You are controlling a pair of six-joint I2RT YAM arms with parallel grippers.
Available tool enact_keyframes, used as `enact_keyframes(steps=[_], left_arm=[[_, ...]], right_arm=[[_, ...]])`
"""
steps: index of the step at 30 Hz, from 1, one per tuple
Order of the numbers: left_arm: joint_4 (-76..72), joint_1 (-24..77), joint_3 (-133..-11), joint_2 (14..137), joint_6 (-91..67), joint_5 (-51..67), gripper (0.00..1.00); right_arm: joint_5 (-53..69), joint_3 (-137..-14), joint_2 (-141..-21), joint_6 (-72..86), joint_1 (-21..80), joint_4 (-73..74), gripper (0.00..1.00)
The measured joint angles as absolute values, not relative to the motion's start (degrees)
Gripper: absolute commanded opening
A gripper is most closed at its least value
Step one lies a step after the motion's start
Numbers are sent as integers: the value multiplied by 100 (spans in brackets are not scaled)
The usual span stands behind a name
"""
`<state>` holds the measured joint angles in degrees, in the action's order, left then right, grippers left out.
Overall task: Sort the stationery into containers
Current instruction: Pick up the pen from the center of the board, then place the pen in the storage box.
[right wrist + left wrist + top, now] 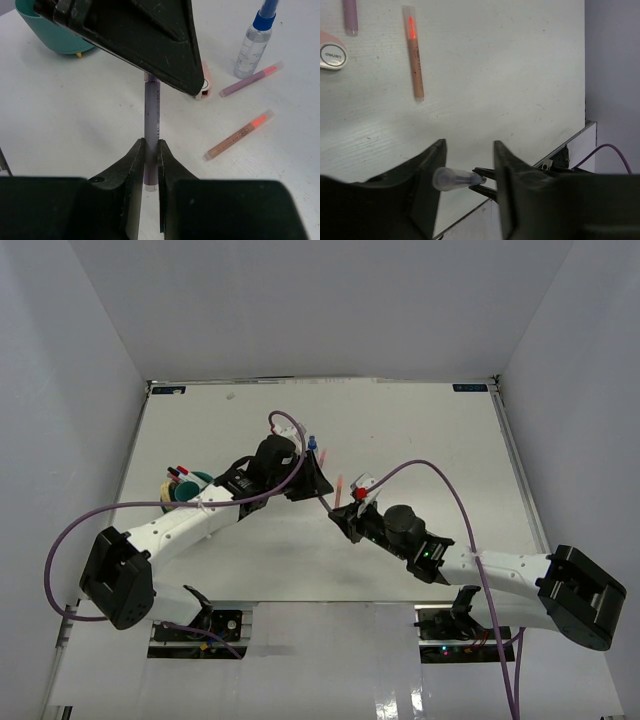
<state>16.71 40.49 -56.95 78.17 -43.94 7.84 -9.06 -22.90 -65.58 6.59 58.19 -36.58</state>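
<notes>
Grey pen [151, 110] is held off the bench above its middle, somewhat nearer the front edge. The right gripper [150, 146] pinches its near end, fingers closed tight on the barrel. The pen's far end pokes between the fingers of the left gripper [468, 145], which stand wide and do not appear to clamp it. I judge this a handover, since the teal cup [55, 45] sits toward the left edge, within the left arm's reach. Beyond lie a tan marker [239, 136], pink marker [251, 80], pink-white block [205, 86] and blue-capped bottle [250, 47], all unsorted.
</notes>
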Motion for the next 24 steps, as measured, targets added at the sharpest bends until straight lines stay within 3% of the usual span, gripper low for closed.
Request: enact_keyframes(steps=[3,9,12,13,16,18,24], left_arm=[[1667,4071,-5721,7822,-4407,746,29],[1625,4101,-5756,7817,-4436,753,13],[1629,4106,-5756,7811,-4431,738,9],[1632,4106,-5756,7800,-4421,714,9],[1691,4106,-5756,7728,-4392,532,7],[1804,4106,-5756,7631,-4364,272,6],[2462,3905,-5706,6932,-4281,-847,3]], right_arm=[[-913,-2261,-6560,661,5817,-3717,19],[-932,-2259,-6560,694,5817,-3771,38],[-1002,-2259,-6558,716,5817,-3789,60],[-1033,-2259,-6556,707,5815,-3787,74],[-1083,-2259,-6519,720,5815,-3778,93],[-1125,-2259,-6473,718,5815,-3765,98],[-1232,-2255,-6357,705,5815,-3734,98]])
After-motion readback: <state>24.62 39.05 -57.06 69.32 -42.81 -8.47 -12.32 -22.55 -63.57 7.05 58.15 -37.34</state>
